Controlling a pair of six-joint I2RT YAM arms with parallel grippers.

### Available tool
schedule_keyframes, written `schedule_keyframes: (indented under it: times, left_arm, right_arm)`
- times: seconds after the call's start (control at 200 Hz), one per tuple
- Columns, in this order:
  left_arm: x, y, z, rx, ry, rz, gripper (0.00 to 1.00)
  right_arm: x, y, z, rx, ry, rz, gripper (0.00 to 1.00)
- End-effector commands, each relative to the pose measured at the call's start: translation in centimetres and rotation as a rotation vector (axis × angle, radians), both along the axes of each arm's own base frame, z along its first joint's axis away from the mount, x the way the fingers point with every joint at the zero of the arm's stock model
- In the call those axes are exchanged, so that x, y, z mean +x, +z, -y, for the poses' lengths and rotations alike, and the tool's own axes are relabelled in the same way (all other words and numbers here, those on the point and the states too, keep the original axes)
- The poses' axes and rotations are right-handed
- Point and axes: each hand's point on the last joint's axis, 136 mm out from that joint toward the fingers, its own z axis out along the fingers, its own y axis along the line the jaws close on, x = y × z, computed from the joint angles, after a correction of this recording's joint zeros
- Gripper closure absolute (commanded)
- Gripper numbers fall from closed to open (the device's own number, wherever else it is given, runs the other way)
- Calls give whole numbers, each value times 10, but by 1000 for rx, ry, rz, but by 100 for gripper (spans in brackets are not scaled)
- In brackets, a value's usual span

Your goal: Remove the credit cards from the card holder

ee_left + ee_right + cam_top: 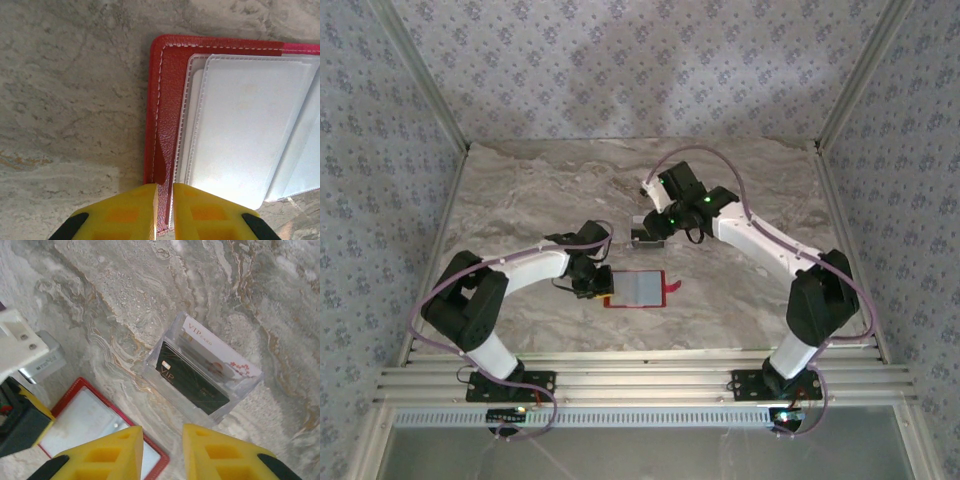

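Note:
The card holder (pixel 640 289) lies open on the marble table, a red wallet with pale inner pockets (pixel 240 125) facing up. My left gripper (pixel 164 210) is part open at its red left edge (pixel 167 90), not yet closed on it. Two credit cards stand in a clear plastic stand (pixel 200 405) beyond the wallet: a dark one (pixel 192 382) in front and a white one (pixel 215 352) behind. Just above and short of that stand, my right gripper (pixel 162 432) is open, with nothing between its yellow fingers. In the top view the right gripper (pixel 645 234) hovers past the wallet's far edge.
The wallet's red snap tab (pixel 671 288) sticks out on its right side. Part of the left arm's gripper (pixel 20 415) shows at the left of the right wrist view. Patterned walls and metal rails (pixel 620 385) enclose the table.

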Motion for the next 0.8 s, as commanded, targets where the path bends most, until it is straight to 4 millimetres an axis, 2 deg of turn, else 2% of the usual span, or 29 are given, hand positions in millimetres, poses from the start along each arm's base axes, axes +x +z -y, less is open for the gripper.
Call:
schedule_keyframes:
  times: [0.0, 0.155, 0.285, 0.375, 0.395, 0.56, 0.755, 0.795]
  left_arm:
    - [7, 17, 3, -8, 11, 47, 84]
    - [18, 32, -8, -10, 45, 102, 85]
    - [28, 42, -23, -17, 90, 146, 84]
    - [33, 46, -34, -24, 117, 167, 84]
    - [34, 47, -37, -26, 124, 171, 84]
    - [36, 50, -54, -44, 173, 186, 84]
    - [31, 50, -61, -68, 193, 192, 83]
    - [30, 49, -62, -71, 197, 193, 83]
  right_arm:
    - [-12, 8, -4, 105, -99, -68, 72]
    - [-27, 0, -3, 183, -214, -185, 74]
    - [-46, -18, -4, 234, -328, -331, 75]
    - [-59, -23, -19, 296, -328, -404, 75]
    - [-66, -35, -18, 288, -341, -432, 75]
    - [-85, -63, -40, 286, -358, -509, 75]
    - [-100, -89, -73, 224, -319, -561, 73]
    - [-104, -100, -76, 198, -317, -576, 73]
